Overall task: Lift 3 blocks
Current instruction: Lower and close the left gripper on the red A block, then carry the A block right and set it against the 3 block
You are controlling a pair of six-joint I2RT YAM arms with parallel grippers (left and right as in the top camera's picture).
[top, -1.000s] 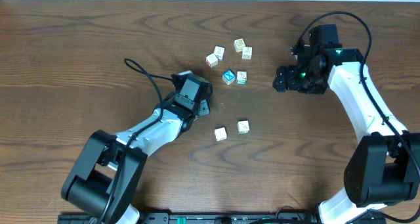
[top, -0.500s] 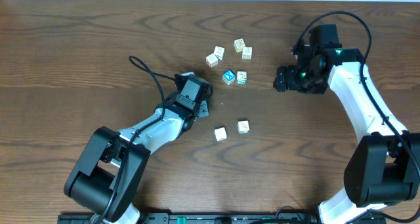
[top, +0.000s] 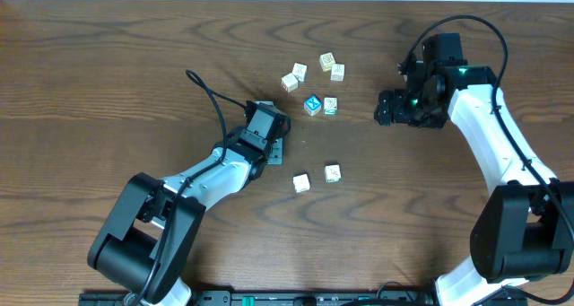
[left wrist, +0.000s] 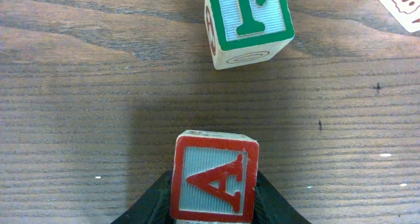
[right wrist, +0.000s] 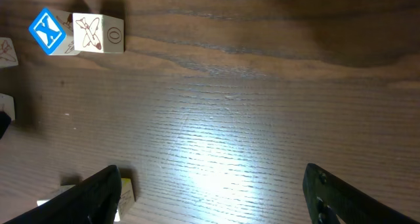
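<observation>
Reaches in with the left arm (top: 208, 176) from the near-left edge toward the middle of the tabletop (top: 108, 73), forearm low and slanted. Tips the left tool (top: 275, 148) down at the end of a bent wrist. Grips a red-lettered block (left wrist: 215, 178) there, with dark fingers (left wrist: 152, 207) pressed against both of its sides and no gap showing in the left wrist view. Arches the right arm (top: 491, 135) up from the near-right edge, elbow out, and bends it back inward at the far right. Holds the right tool (top: 386, 109) aimed mostly down over the tabletop. Spreads its fingers (right wrist: 98, 194) wide apart, with nothing between them.
</observation>
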